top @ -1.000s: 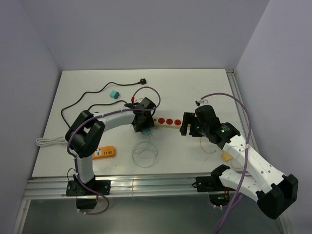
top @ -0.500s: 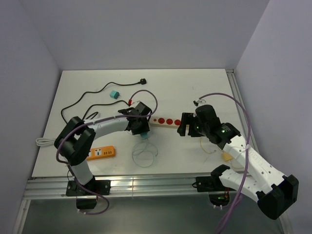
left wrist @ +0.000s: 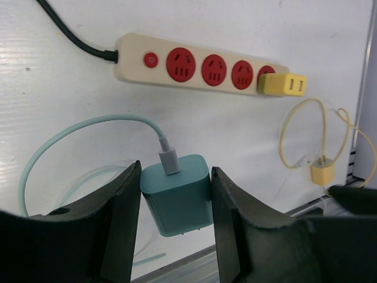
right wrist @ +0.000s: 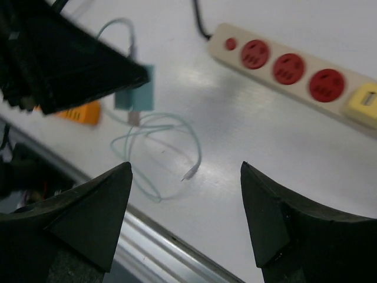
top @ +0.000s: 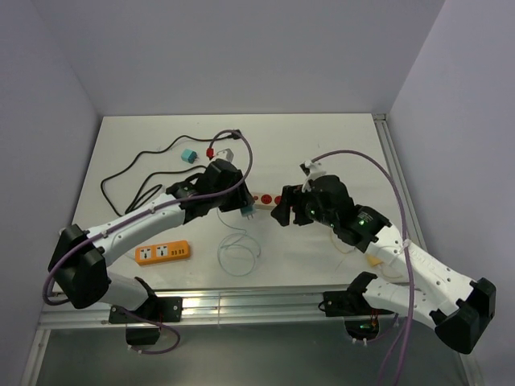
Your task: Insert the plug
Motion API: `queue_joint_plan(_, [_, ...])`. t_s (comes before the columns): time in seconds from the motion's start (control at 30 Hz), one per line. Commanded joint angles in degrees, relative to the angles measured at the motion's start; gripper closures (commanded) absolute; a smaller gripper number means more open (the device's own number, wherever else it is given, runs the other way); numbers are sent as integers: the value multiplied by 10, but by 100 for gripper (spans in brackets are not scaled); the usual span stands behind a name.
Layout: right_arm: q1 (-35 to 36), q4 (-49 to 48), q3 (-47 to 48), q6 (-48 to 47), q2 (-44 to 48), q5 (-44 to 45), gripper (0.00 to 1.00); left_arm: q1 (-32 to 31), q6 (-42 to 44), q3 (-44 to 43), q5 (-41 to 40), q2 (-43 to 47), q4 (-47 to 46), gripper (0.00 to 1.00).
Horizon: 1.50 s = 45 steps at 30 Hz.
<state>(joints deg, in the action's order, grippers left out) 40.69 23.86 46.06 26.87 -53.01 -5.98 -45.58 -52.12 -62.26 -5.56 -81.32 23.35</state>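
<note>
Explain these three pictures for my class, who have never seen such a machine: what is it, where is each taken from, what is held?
A robot's left arm and right arm stand at a white table. One picture looks down from above; the others come from wrist cameras. The left claw grips a teal charger plug. The right claw is open and empty. On the table lies a beige power strip with red sockets, a yellow plug at its end.
</note>
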Motion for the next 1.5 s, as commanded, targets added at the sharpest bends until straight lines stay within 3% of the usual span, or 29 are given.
queue_joint_plan(0.0, [-7, 55, 53, 65, -4, 189, 19, 0, 17, 14, -32, 8, 13, 100])
queue_joint_plan(0.07, [-40, 109, 58, 106, -1, 223, 17, 1, 15, 38, -41, 9, 3, 100])
queue_joint_plan(0.13, [-98, 124, 49, 120, 13, 172, 17, 1, 13, 72, -39, 17, -29, 99])
queue_joint_plan(0.17, [-177, 119, 27, 117, 19, 144, 17, 0, 11, 83, -43, 20, -37, 98])
queue_joint_plan(0.3, [-328, 130, -8, 138, 44, 131, 14, 1, 12, 108, -51, 2, -65, 92])
queue_joint_plan(0.4, [-394, 163, -13, 195, 43, 168, 4, 6, 12, 106, -49, -24, -72, 94])
queue_joint_plan(0.63, [-559, 127, -105, 234, 58, 93, 5, 33, -7, 124, -51, -35, -79, 91])
queue_joint_plan(0.77, [-626, 151, -135, 247, 3, 99, 5, 50, -16, 150, -37, -31, -101, 87])
queue_joint_plan(0.9, [-653, 160, -145, 234, -44, 99, 6, 59, -18, 159, -11, -47, -122, 78])
queue_joint_plan(1.13, [-659, 145, -176, 244, 20, 133, 4, 60, -16, 137, 17, -91, -133, 55])
queue_joint_plan(1.47, [-659, 231, -92, 248, 40, 242, 0, 61, -11, 137, 17, -106, -132, 24])
